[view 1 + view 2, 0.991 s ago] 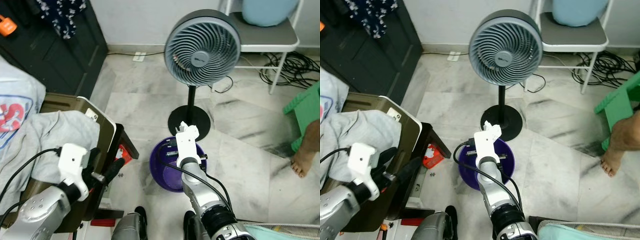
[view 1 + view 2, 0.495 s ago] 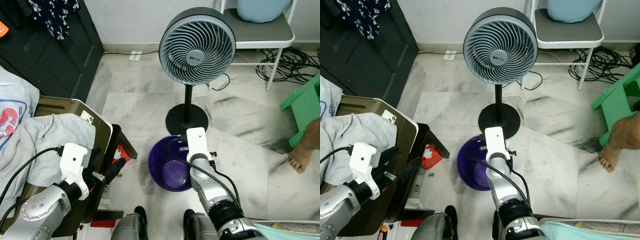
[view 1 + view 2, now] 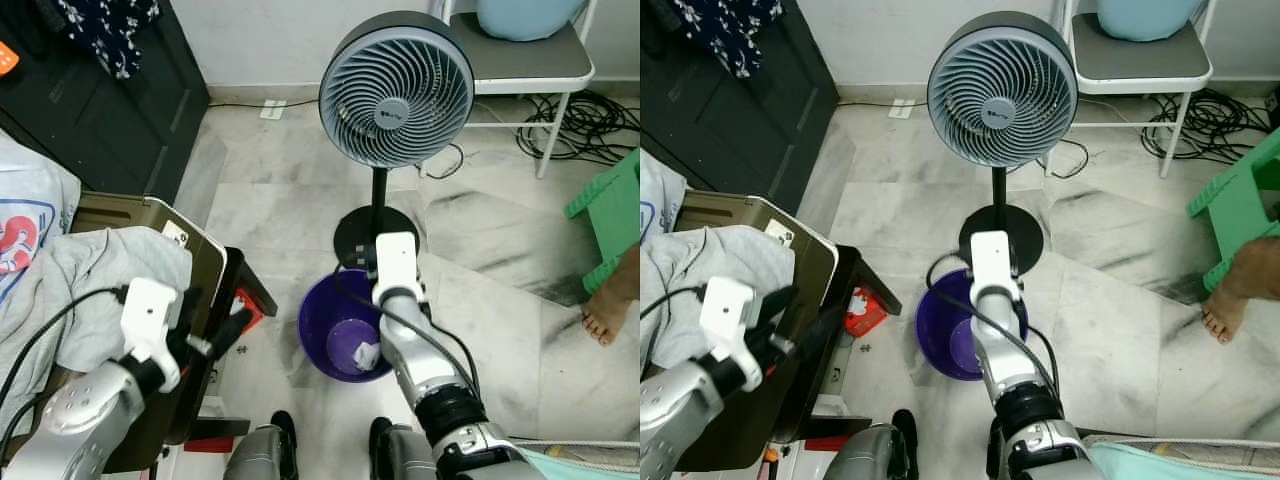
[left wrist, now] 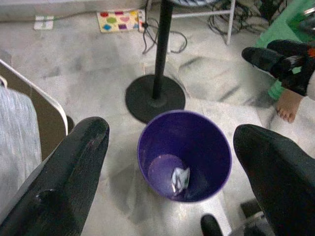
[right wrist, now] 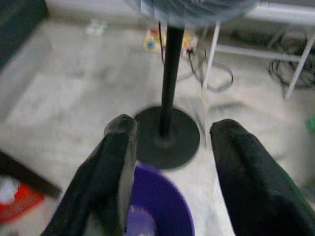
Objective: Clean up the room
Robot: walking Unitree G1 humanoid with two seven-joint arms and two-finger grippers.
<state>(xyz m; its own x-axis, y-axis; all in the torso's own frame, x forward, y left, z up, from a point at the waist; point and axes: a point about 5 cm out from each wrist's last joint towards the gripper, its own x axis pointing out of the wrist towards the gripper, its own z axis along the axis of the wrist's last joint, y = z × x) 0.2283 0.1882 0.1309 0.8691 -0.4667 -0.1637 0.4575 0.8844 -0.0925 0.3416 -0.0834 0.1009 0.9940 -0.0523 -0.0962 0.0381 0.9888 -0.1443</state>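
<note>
A purple bin (image 3: 330,325) stands on the marble floor in front of the fan's base. A crumpled white paper (image 3: 366,353) lies at its bottom, also clear in the left wrist view as the paper (image 4: 180,179) inside the bin (image 4: 216,157). My right gripper (image 5: 173,129) is open and holds nothing. It hangs above the bin's far rim, pointing toward the fan pole, and its white wrist housing (image 3: 395,262) covers the fingers from above. My left gripper (image 3: 225,318) is open and empty too. It is raised beside the brown case, left of the bin.
A standing fan (image 3: 396,95) with a black round base (image 3: 372,240) is just behind the bin. A brown case (image 3: 205,255) draped with grey cloth (image 3: 90,275) is at left, a red item (image 3: 247,305) beside it. A white chair (image 3: 525,70), cables (image 3: 590,120), a green stool (image 3: 610,215) and a person's foot (image 3: 603,322) are at right.
The white paper now lies in the bin, whose bottom was bare half a second ago. My right gripper has drawn up and toward the fan. The left arm has barely moved.
</note>
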